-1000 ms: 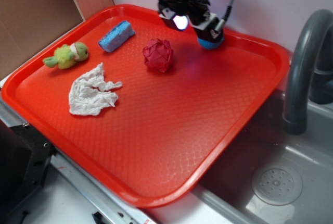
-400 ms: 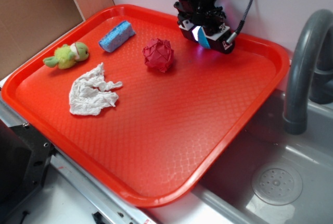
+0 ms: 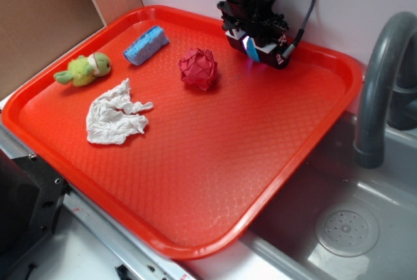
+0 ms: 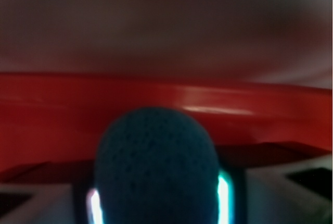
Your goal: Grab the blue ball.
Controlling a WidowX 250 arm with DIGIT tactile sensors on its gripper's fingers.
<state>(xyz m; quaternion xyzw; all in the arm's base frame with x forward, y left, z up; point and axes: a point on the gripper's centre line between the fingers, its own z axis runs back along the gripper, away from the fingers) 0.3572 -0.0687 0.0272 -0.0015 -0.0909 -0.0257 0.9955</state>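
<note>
The blue ball [image 3: 253, 45] shows only as a teal sliver between the black fingers of my gripper [image 3: 260, 51], near the back rim of the red tray [image 3: 228, 156]. In the wrist view the foam ball [image 4: 156, 161] fills the whole gap, with a finger [image 4: 225, 198] pressed against each side and light glowing along both edges. The ball looks a little taller than it is wide. My gripper [image 4: 157, 206] is shut on the ball, low over the tray floor, and the tray's back rim [image 4: 156, 96] runs just behind it.
On the tray lie a red faceted paper ball [image 3: 198, 68], a light-blue sponge [image 3: 146, 45], a green plush toy [image 3: 83, 70] and a crumpled white cloth [image 3: 116, 113]. A grey faucet [image 3: 381, 84] and sink [image 3: 345, 228] stand right; the wall is close behind.
A second ago the ball lay exposed below the open fingers. The gripper has since come down over it and the fingers have closed around it; little has moved in the last half second.
</note>
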